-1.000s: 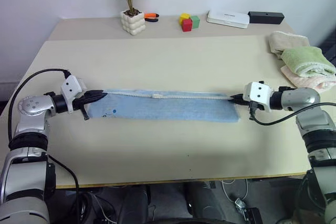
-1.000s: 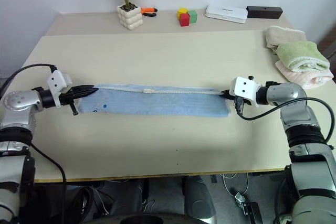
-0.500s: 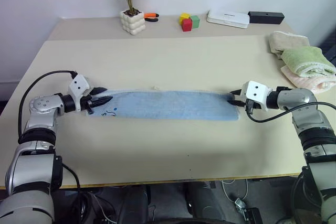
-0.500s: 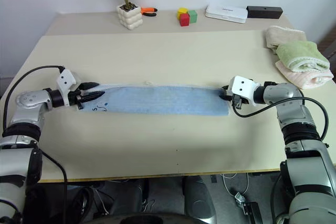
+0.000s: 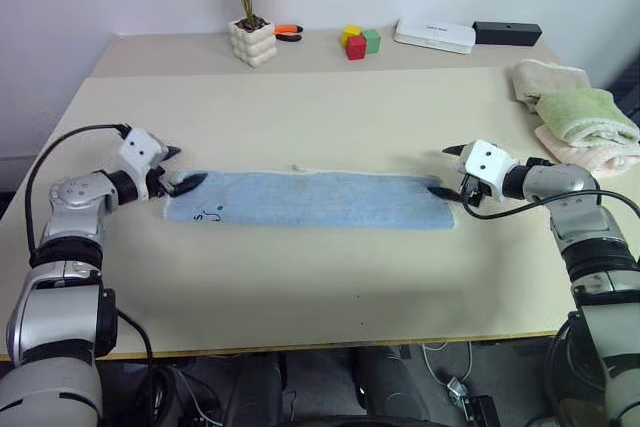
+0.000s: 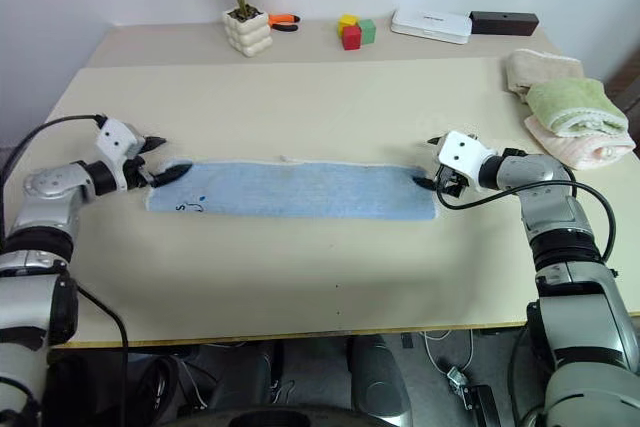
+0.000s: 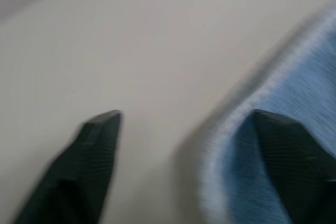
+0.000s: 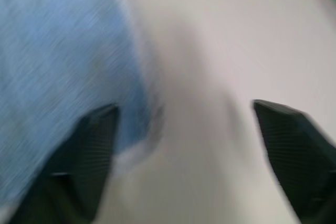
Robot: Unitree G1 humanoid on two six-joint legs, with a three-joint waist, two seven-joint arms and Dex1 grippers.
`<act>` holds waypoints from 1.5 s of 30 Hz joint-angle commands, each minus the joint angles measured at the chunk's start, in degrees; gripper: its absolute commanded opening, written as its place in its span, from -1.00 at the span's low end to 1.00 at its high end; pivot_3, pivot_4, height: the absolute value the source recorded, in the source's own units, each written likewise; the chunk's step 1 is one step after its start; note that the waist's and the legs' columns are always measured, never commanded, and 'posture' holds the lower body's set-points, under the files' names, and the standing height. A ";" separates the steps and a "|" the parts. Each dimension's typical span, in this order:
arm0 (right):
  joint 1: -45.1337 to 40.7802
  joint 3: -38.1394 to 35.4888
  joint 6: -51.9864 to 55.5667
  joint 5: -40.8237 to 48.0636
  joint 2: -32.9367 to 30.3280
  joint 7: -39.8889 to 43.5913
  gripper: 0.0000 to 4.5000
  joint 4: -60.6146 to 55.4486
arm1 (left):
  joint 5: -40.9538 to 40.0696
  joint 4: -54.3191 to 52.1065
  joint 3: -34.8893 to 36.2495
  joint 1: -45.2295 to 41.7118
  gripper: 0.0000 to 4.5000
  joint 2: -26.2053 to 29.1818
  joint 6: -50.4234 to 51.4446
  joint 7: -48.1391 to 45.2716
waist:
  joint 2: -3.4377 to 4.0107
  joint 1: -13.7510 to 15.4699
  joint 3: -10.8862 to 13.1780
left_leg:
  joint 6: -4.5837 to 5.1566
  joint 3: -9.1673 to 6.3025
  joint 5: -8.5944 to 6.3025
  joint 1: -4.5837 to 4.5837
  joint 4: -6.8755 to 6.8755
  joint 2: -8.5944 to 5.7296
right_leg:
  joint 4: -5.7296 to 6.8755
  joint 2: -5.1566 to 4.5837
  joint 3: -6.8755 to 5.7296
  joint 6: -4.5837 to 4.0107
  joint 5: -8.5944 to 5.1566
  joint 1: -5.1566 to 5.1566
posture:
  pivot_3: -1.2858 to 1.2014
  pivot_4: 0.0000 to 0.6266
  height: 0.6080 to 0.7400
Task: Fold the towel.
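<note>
The left claw stands wide, holding nothing, its fingers spread at the towel's left end; in the left wrist view one finger lies over the blue cloth and the other over bare surface. The right claw is wide too, empty, at the towel's right end, one finger over the cloth edge. Between the two claws the towel lies flat as a long narrow strip, a small dark mark near the left claw. Beyond the right claw, a towel stack sits at the surface's edge.
</note>
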 commanded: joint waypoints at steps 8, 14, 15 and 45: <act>5.43 -7.76 14.99 8.00 7.00 -13.41 -1.00 -26.26 | -8.61 -17.45 6.60 2.17 -1.00 -3.00 11.08 4.34 | -0.01 0.15 0.00 | 0.00 -0.03 0.00 -0.02 -0.02 0.01 | 0.00 0.00 -0.02 0.00 0.00 0.00 | 0.03 -0.52 1.00; 12.13 -8.98 33.21 11.49 23.29 -29.99 -1.00 -46.26 | -18.44 -45.46 8.43 9.95 -1.00 -13.06 30.79 15.11 | -0.01 0.12 0.00 | -0.02 -0.09 0.01 -0.10 0.04 0.01 | 0.13 -0.03 -0.02 0.00 0.00 -0.08 | 0.03 -0.52 1.00; 12.94 -8.70 35.01 11.10 25.11 -32.00 -1.00 -47.74 | -19.16 -49.25 8.01 11.43 -1.00 -14.44 33.02 16.55 | -0.01 0.15 -0.01 | -0.02 -0.09 0.01 -0.10 0.04 0.01 | 0.14 -0.03 -0.01 0.00 0.00 -0.08 | 0.03 -0.52 1.00; 25.80 -8.91 28.02 4.81 28.26 -44.41 -0.76 -37.04 | -13.86 -44.71 8.10 24.61 -0.62 -17.55 25.90 24.75 | -0.18 0.22 -0.21 | -0.03 -0.09 0.01 0.08 -0.12 -0.01 | -0.24 -0.02 -0.05 -0.01 0.00 0.20 | 0.03 -0.52 1.00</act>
